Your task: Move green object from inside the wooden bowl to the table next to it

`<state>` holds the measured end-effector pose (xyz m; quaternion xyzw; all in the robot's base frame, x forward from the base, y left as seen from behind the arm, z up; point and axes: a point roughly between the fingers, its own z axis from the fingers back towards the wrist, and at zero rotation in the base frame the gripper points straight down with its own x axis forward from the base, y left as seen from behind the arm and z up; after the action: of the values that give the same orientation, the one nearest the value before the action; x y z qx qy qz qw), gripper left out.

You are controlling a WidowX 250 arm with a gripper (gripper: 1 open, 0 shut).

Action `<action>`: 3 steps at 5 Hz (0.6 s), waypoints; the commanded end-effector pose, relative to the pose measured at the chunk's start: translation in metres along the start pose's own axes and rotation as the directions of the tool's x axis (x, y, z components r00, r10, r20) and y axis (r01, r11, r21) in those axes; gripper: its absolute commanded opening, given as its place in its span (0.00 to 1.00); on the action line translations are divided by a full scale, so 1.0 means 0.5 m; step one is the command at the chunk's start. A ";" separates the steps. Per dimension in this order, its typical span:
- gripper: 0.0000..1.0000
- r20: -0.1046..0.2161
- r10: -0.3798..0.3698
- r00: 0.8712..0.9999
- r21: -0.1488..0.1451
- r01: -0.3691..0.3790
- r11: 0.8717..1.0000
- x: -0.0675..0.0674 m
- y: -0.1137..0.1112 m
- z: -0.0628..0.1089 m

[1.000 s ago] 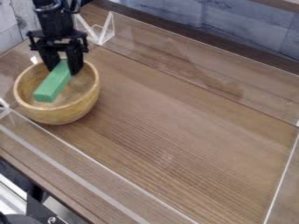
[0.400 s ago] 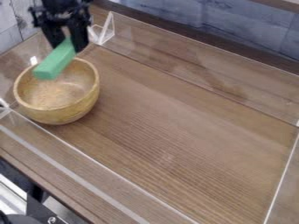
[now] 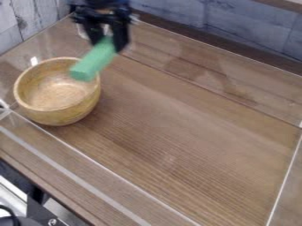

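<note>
"Brown wood tabletop (image 3: 195, 132) lies open beside the bowl (image 3: 59, 91). Which step?"

"Carrying, I'd say: the hand (image 3: 99, 55) grips the green block (image 3: 94, 64), raised near the bowl's far-right rim. Next: clear the rim, lower, release."

Single camera, above table, facing obliquely down across tabletop (image 3: 189, 115).

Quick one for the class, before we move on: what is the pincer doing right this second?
Pincer: closed, holding the green block above the table, by the rim of the wooden bowl.
</note>
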<state>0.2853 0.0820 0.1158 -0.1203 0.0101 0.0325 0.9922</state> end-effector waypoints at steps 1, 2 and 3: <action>0.00 0.058 -0.061 0.996 0.032 0.059 0.998 0.032 -0.074 -0.008; 0.00 0.049 -0.092 0.995 0.042 0.090 0.995 0.057 -0.140 -0.059; 0.00 0.062 -0.077 0.995 0.061 0.074 0.995 0.081 -0.151 -0.081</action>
<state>0.3195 0.0007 0.0738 -0.0952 0.0098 0.0018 0.9954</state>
